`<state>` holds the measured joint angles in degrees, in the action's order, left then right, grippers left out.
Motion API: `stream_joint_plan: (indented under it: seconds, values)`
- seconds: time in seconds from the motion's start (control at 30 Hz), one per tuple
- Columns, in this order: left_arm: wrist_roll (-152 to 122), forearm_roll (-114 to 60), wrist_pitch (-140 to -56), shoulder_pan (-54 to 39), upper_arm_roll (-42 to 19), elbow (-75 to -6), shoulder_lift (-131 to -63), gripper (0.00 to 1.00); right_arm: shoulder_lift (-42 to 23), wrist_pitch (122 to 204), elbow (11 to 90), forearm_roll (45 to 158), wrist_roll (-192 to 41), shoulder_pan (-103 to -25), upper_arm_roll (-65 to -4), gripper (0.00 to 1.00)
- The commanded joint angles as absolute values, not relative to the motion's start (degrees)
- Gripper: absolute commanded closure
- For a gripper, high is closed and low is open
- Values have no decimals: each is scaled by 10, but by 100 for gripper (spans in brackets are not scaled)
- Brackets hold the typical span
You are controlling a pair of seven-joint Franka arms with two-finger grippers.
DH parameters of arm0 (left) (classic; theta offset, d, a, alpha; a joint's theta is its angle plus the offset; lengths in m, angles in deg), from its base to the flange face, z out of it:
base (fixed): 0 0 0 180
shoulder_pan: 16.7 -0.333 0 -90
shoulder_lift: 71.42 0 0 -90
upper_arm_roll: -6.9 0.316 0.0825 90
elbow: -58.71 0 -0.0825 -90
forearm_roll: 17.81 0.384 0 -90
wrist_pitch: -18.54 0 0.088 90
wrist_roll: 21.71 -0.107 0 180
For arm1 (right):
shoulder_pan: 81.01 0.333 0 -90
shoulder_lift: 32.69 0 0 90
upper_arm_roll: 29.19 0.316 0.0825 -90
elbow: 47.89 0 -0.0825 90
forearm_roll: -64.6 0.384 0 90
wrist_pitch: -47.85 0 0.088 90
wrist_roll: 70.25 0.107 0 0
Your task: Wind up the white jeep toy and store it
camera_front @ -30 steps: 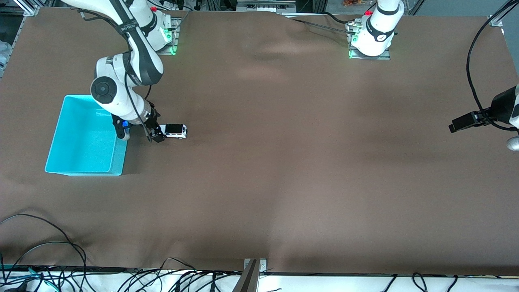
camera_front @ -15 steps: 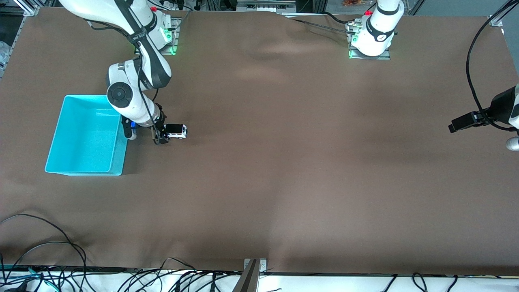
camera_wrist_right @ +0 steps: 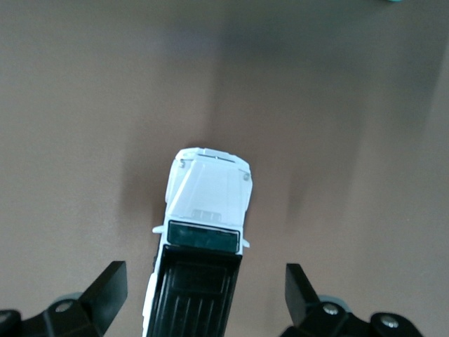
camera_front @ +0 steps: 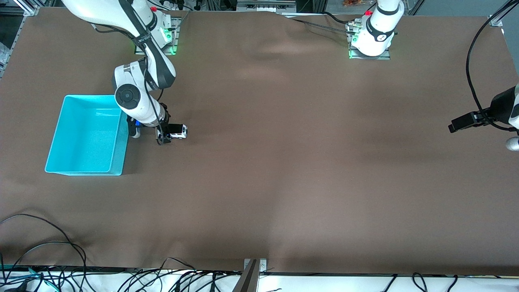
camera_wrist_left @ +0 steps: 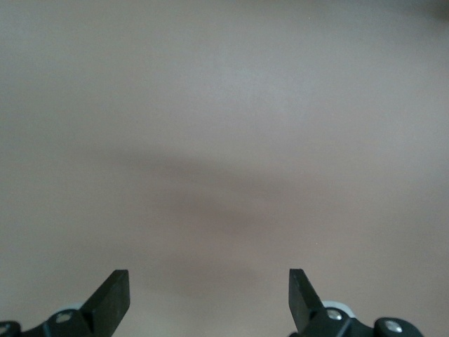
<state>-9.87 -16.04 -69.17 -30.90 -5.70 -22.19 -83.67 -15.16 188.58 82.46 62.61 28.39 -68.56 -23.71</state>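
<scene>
The white jeep toy [camera_front: 178, 131] stands on the brown table beside the turquoise bin [camera_front: 85, 136], toward the right arm's end. In the right wrist view the white jeep toy [camera_wrist_right: 203, 232] shows its white hood and black roof between my fingers. My right gripper [camera_front: 164, 134] is open, low over the toy's rear end, one finger [camera_wrist_right: 105, 288] on each side, with gaps to the toy. My left gripper [camera_wrist_left: 208, 295] is open and empty over bare table at the left arm's end, where the left arm waits.
The turquoise bin stands open and empty, close to the right arm's wrist. Cables [camera_front: 48, 259] lie along the table edge nearest the front camera. The brown cloth [camera_front: 284, 162] covers the whole table.
My right gripper has lowered over the jeep and now straddles its rear end. The jeep and the left arm have not moved.
</scene>
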Motion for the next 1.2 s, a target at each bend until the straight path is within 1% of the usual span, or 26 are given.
stream_joint_plan:
  seconds: [0.0,0.33,0.53,0.57,0.67,0.73,0.77,0.8,0.83,1.17]
  values:
    - [-113,-169,-686,-308,-56,-221,-835,0,-144,1896,831,610,315,-678,-237,0]
    - [-113,-169,-687,-308,-56,-221,-835,0,-120,1915,831,583,355,-673,-237,0]
    - [-113,-169,-687,-308,-56,-221,-835,0,-119,1915,829,581,355,-673,-237,0]
    - [-113,-169,-687,-308,-56,-221,-835,0,-119,1916,828,577,355,-673,-237,8]
    - [-113,-169,-687,-308,-56,-221,-835,0,-119,1918,826,575,356,-673,-238,49]
    - [-113,-169,-687,-308,-56,-221,-835,0,-120,1918,826,575,356,-673,-239,80]
    - [-113,-169,-687,-308,-56,-221,-835,0,-122,1918,825,574,356,-673,-239,91]
    - [-113,-169,-687,-308,-56,-221,-836,0,-124,1918,825,574,356,-673,-239,98]
    - [-113,-169,-687,-308,-56,-221,-835,0,-126,1918,824,575,356,-674,-240,100]
    - [-113,-169,-687,-308,-56,-220,-839,0,-162,1914,812,573,351,-681,-241,100]
